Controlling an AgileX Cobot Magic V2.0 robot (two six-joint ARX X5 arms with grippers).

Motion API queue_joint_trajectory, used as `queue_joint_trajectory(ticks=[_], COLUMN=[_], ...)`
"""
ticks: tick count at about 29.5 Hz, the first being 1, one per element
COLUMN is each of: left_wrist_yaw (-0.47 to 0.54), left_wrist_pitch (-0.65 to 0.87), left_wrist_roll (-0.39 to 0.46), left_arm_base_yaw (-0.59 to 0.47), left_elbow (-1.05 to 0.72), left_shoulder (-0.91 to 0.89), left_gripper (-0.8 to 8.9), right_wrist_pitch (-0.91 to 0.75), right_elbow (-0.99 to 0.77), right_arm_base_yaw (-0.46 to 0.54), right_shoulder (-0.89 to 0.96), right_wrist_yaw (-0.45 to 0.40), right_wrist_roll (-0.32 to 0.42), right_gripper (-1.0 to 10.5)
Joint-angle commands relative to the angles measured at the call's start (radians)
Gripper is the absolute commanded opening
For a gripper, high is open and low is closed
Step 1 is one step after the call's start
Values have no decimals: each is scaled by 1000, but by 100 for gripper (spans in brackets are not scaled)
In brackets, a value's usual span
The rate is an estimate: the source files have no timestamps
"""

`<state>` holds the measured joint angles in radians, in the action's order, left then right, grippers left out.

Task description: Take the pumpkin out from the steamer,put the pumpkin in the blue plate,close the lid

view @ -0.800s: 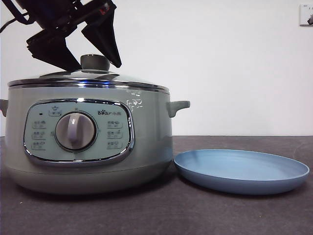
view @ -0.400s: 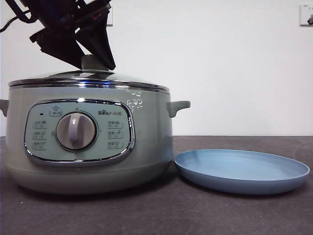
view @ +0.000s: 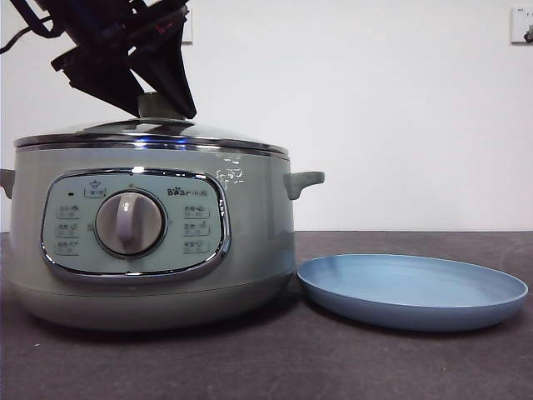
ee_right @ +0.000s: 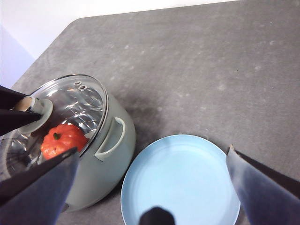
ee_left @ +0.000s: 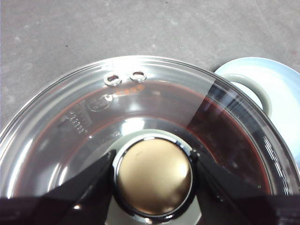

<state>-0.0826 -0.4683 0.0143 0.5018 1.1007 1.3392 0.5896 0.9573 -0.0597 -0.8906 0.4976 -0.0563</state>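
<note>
The sage-green steamer [view: 150, 242] stands at the left of the table with its glass lid [view: 150, 129] seated on the chrome rim. My left gripper [view: 162, 112] comes down from the top left and is shut on the lid's round knob [ee_left: 153, 173], one jaw pressed against each side. Through the glass, the orange pumpkin [ee_right: 63, 139] lies inside the steamer. The blue plate [view: 412, 292] sits to the steamer's right with nothing on it. My right gripper [ee_right: 153, 151] hangs open high above the plate [ee_right: 180, 180].
The steamer's side handle [view: 304, 181] reaches toward the plate, and the plate's rim lies close to the steamer's base. The dark grey table [ee_right: 225, 70] stretches behind and to the right of both. A white wall [view: 375, 108] stands at the back.
The left gripper's jaws, spread on either side of the knob a second ago, have closed in on it. The lid, steamer and plate have not moved.
</note>
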Motion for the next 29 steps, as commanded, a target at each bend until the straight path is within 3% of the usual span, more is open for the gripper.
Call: queue_joint_trajectory(ticks=[1, 8, 15, 20, 24, 29], left_wrist_yaw=[5, 5, 18, 137, 225, 440], left_wrist_pitch=[21, -29, -61, -124, -182, -246], left_wrist_roll=[13, 17, 17, 43, 51, 85], left_arm_base_yaw=[3, 3, 1, 1, 0, 0], left_elbow=[50, 149, 184, 184, 184, 184], left_shoulder=[-31, -89, -191, -290, -372, -483], left_gripper=[-9, -9, -9, -9, -9, -9], right_wrist_pitch=[-8, -94, -141, -136, -132, -98], right_elbow=[3, 3, 54, 148, 235, 365], right_arm_base_yaw=[-3, -55, -209, -354, -449, -547], right_shoulder=[-2, -21, -139, -285, -406, -555], right_wrist_yaw=[2, 2, -10, -80, -89, -92], right_wrist_roll=[-6, -7, -20, 13, 40, 77], right_gripper=[536, 536, 536, 537, 548, 614])
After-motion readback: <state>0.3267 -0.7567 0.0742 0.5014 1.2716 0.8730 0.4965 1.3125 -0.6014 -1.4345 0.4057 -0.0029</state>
